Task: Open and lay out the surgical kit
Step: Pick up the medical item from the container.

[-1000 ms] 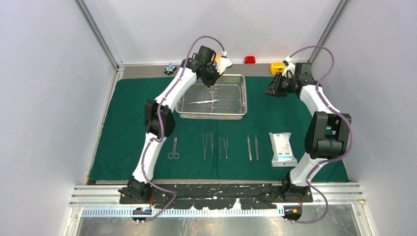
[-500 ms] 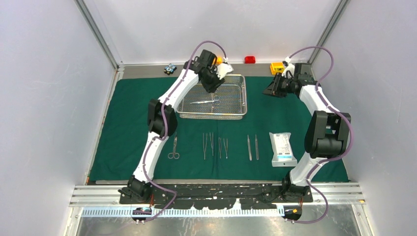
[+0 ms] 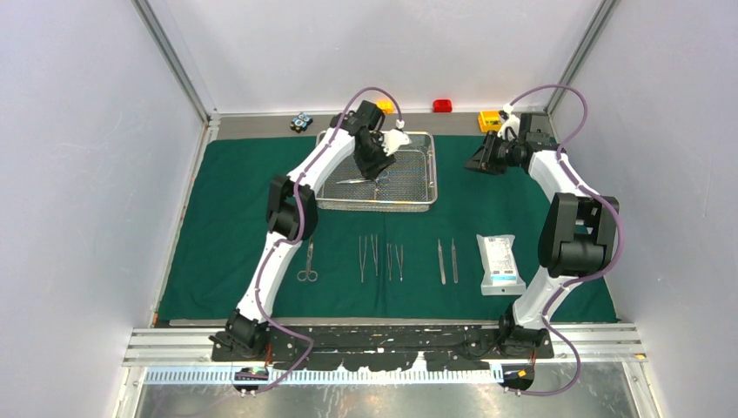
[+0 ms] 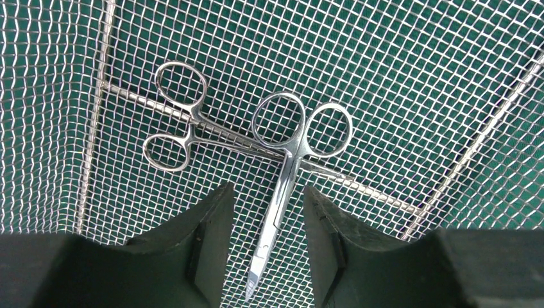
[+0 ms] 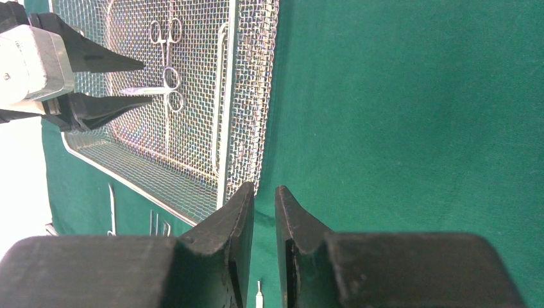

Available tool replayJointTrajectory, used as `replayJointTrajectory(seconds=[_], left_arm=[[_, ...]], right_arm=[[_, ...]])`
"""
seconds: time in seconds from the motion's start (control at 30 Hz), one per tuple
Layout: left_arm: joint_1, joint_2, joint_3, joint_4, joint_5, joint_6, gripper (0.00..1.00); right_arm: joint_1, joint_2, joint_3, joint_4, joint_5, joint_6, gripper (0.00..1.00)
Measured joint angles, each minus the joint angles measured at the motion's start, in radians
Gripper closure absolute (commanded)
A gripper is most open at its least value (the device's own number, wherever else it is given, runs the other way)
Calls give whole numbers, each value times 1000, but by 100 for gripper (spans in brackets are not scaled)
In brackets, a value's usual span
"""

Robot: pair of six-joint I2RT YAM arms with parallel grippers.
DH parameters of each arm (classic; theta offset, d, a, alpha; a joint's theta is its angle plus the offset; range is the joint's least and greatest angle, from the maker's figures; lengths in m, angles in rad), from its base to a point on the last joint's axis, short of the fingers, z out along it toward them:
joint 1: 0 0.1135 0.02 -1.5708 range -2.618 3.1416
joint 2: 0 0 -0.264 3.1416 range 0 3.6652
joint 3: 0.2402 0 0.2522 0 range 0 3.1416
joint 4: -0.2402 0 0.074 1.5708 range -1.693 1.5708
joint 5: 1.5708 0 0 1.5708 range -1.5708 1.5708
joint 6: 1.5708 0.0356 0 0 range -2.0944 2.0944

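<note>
Everything turns on the wire-mesh tray [image 3: 375, 207], a shallow steel basket of fine square weave with a rod rim, standing on the dark green drape [image 3: 226, 218] that covers the tabletop. Inside the tray lie two slim, polished ring-handled instruments, crossed where their shanks meet. The scissors-like one [image 4: 282, 186] has its rings pointing away from the left jaws and its tip pointing back toward them, so its long axis runs up through the gap between them. The left jaws are spread, one on each side of that shank, and pinch nothing. Closing them would, I judge, nip it across its narrow width just below the rings. The second instrument, a forceps [image 4: 192, 119], lies crosswise under the first, rings to one side and tips to the other, so it could be dragged along. The left arm [image 3: 296, 187] hangs right over the tray. The right arm [image 3: 540, 161] sits off the tray's right side above bare cloth, and the right jaws stand close together with a thin slit, holding nothing. On the near side of the tray, more slender steel instruments [image 3: 380, 259] lie in a row parallel to one another, with the flat white pouch [image 3: 500, 263] at its right end.
</note>
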Motion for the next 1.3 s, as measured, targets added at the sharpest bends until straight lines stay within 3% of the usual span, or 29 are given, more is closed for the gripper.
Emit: replayJointTrajectory(seconds=[0.6,1.2,1.3], left_arm=[[15,37,0,-11,14,24,63],[14,39,-2,-8,11,27,100],[14,39,-2,-8,10,27,100]], right_arm=[[0,19,0,-2,0,0,76],[0,34,0,-11,0,0,76],[0,34,0,-14,0,0,77]])
